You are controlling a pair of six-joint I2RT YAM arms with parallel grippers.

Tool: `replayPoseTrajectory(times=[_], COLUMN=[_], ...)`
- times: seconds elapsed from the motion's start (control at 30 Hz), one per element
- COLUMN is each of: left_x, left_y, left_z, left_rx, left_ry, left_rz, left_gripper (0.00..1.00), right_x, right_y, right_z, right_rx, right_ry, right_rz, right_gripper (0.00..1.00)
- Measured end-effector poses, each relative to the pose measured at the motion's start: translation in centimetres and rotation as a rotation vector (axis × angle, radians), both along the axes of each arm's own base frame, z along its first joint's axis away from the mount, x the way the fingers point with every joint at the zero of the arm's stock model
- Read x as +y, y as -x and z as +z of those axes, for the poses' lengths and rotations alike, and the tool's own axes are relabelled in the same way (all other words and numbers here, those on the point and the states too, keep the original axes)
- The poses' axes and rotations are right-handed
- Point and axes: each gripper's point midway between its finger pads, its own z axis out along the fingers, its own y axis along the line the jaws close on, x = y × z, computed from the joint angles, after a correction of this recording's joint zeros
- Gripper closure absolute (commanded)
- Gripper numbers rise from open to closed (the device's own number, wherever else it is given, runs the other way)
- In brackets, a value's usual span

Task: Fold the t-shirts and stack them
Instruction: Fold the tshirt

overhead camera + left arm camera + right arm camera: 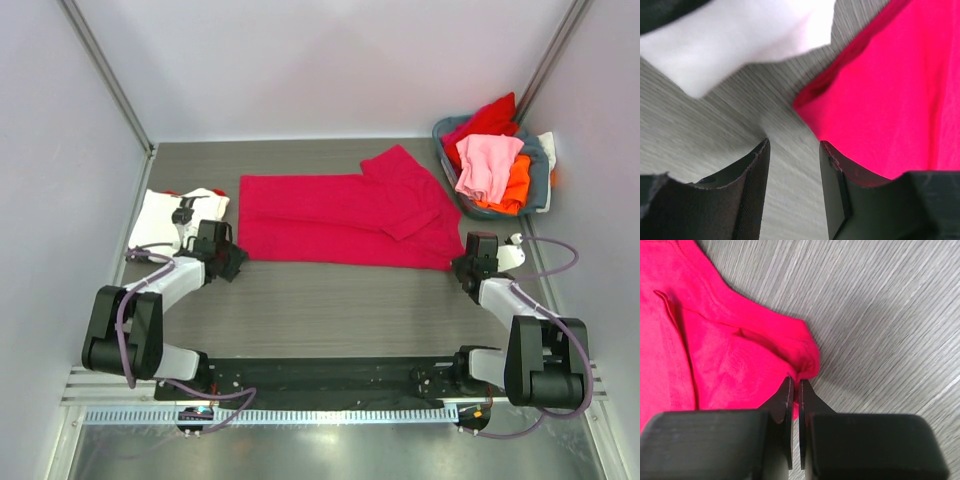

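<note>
White tee (165, 215) looks folded at 9 o'clock; crimson tee (330, 215) mid-fold, right hand (794, 385) pinching its corner, left hand (792, 150) wide and empty; tees (488, 165) in the basket (537, 185) at 2 o'clock not yet done.

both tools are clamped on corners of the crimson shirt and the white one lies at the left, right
Not both. Only the right tool is clamped on a corner of the crimson shirt. The left wrist view shows the left tool open, with bare table in its gap. The white one is at the left.
</note>
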Motion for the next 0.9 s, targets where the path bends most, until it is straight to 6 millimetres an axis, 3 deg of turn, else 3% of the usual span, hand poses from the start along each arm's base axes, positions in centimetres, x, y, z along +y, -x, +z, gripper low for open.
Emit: replayPoseTrajectory(times=[0.2,0.27,0.3,0.37,0.6,0.7,0.8,0.9], left_x=[0.0,0.0,0.0,0.1,0.5,0.7,0.6,0.5], left_y=[-2.4,-3.3,-3.6,-3.9,-3.3,-3.1,-4.4,-6.2], left_z=[-0.4,-0.5,-0.6,-1.0,-0.9,0.3,3.2,8.0], left_rx=[-0.04,-0.049,-0.05,-0.044,-0.012,0.02,-0.002,-0.089], left_ry=[0.021,0.025,0.027,0.023,0.003,-0.017,-0.023,0.007], left_rz=[0.075,0.09,0.102,0.112,0.129,0.133,0.123,0.117], left_gripper=[0.6,0.72,0.89,1.0,1.0,1.0,1.0,1.0], right_x=[0.3,0.3,0.3,0.4,0.2,0.1,0.1,0.0], right_y=[0.0,0.0,0.1,0.1,0.6,0.6,-1.1,-4.2], right_z=[0.2,0.3,0.4,0.6,1.2,1.9,5.2,11.7], right_rx=[-0.007,-0.01,-0.014,-0.021,-0.022,-0.005,-0.033,-0.144], right_ry=[-0.009,-0.008,-0.008,-0.008,0.001,0.005,0.006,0.016], right_rz=[0.015,0.018,0.019,0.02,0.016,0.015,0.024,0.038], right_gripper=[0.99,0.99,0.99,0.99,0.99,0.99,0.99,0.99])
